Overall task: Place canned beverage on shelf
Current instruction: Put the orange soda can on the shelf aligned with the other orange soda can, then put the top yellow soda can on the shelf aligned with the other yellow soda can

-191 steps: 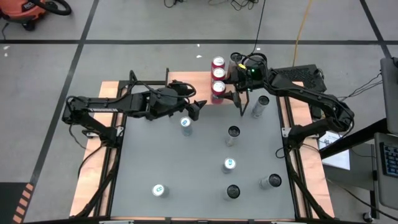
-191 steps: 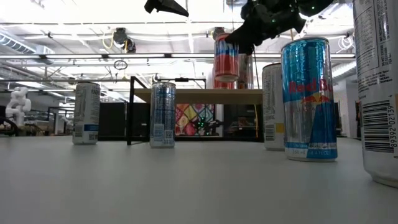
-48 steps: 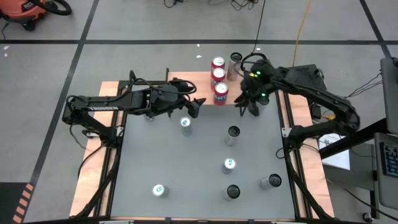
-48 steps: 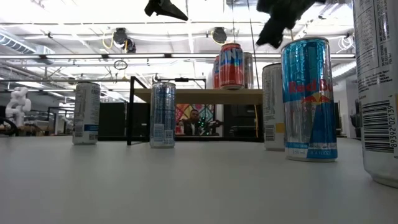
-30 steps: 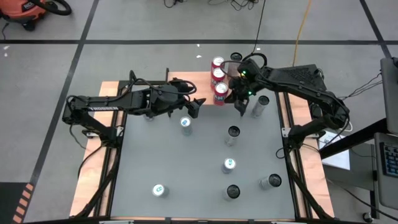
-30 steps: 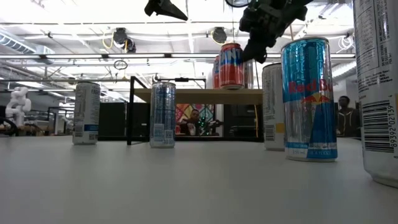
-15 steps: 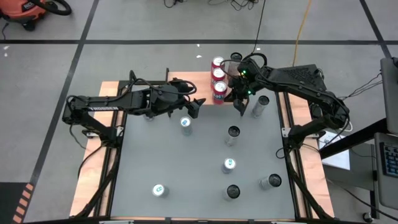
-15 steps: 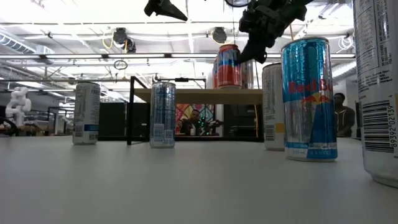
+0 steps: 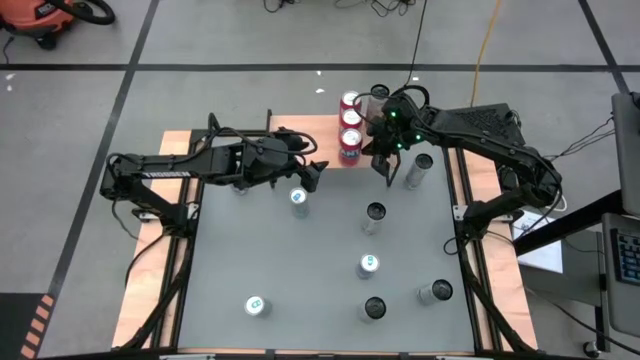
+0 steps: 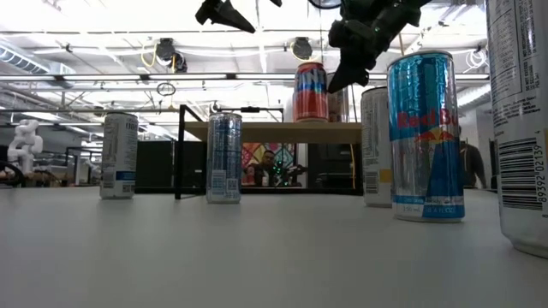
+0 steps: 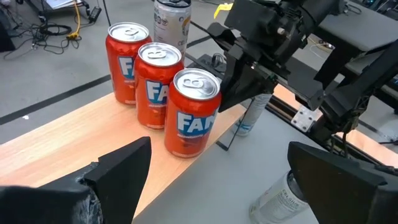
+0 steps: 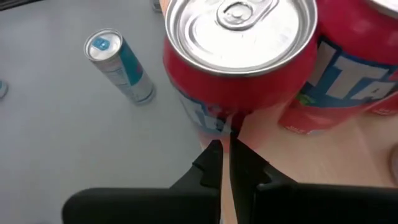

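Observation:
Three red cans stand in a row on the shelf point(image 9: 305, 135), a low wooden-topped rack at the table's back edge. My right gripper point(image 9: 372, 152) is shut, and its fingertips point(image 12: 224, 149) press against the side of the nearest red can point(image 12: 239, 56), also seen as the front can point(image 11: 189, 112) and on the shelf top point(image 10: 310, 92). My left gripper point(image 9: 312, 172) hovers open over the left part of the shelf's front edge, holding nothing. A tall silver can point(image 11: 171, 18) stands to the right of the red row's back end.
Several slim cans stand about the grey table, among them one point(image 9: 298, 197) under the left gripper, one point(image 9: 375, 212) mid-table and one point(image 9: 420, 165) right of the right gripper. Pale side boards with black rails edge the table. People show in the room behind.
The shut right gripper has nudged the nearest red can a little along the shelf toward the other two. The left arm has stayed put.

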Motion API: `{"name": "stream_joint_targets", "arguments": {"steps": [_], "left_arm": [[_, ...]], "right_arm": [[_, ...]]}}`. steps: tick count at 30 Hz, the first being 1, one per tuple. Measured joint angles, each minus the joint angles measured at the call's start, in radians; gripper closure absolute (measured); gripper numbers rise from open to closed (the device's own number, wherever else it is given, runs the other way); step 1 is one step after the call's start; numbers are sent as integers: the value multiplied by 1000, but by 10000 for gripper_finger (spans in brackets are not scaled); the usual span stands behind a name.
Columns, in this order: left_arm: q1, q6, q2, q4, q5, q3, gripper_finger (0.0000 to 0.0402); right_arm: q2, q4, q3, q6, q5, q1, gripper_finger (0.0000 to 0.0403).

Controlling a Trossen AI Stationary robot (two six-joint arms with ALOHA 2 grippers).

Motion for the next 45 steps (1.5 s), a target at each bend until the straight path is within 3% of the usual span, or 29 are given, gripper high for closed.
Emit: {"name": "stream_joint_targets", "arguments": {"steps": [10, 14, 19, 27, 32, 35, 45], "left_arm": [[0, -33, 0, -13, 29, 0, 22], [10, -122, -23, -118, 92, 2, 22], [37, -158, -41, -318, 151, 31, 22], [81, -166, -48, -488, 354, 61, 22], [68, -276, -47, -540, 475, 61, 22], [32, -357, -47, -544, 505, 61, 22], [-122, -523, -33, -508, 439, 61, 22]], "right_arm": [[-57, -142, 0, 82, -19, 1, 403], [-163, -223, 0, 149, -83, 2, 403], [-292, -284, 1, 208, -83, 2, 403], [-395, -374, 1, 216, -81, 2, 403], [-413, -515, 1, 253, -71, 2, 403], [-403, -625, 1, 309, 1, 2, 403], [-402, -653, 1, 13, -136, 37, 388]]}}
